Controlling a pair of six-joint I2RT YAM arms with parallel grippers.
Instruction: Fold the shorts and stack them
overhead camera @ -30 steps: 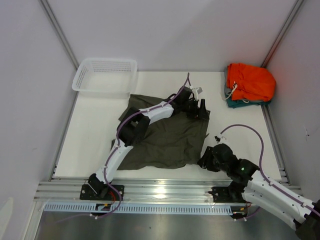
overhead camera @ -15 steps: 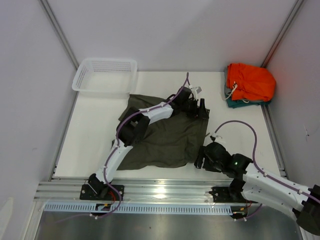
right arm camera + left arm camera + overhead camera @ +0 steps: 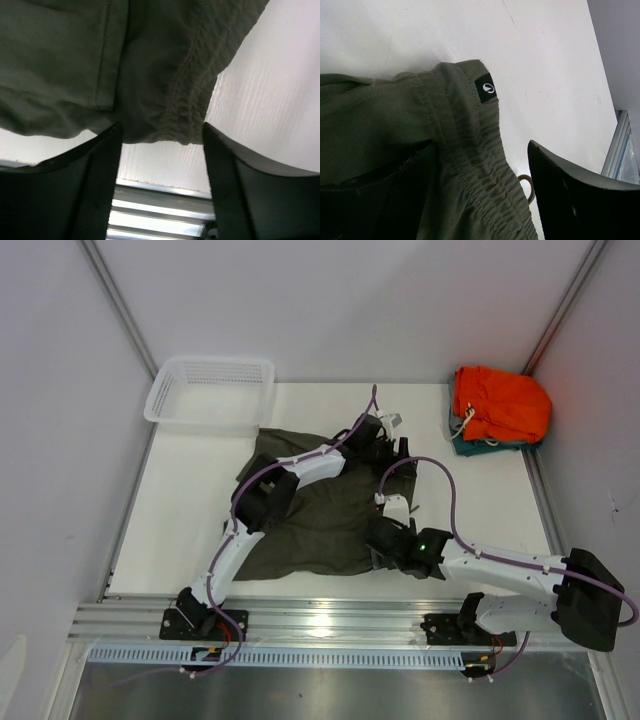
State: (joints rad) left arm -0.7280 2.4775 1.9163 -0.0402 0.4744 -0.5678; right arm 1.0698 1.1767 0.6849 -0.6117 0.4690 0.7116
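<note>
Beyond the shorts (image 3: 330, 522), white basket (image 3: 210, 390).

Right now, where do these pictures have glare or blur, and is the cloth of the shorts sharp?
Top external: even light, the shorts sharp, glare on the metal rail. Left wrist: waistband stitching sharp, the left fingers dark and blurred. Right wrist: the hem slightly soft, the right fingers near-black, the table washed out.

Left arm (image 3: 310, 463): white shell links, black joint housings, purple cable (image 3: 240, 483) strapped alongside. Right arm (image 3: 500, 566): same finish, looped purple cable, small green lamp (image 3: 421, 536). Pincer fingers (image 3: 250, 195): matte black, smooth.
</note>
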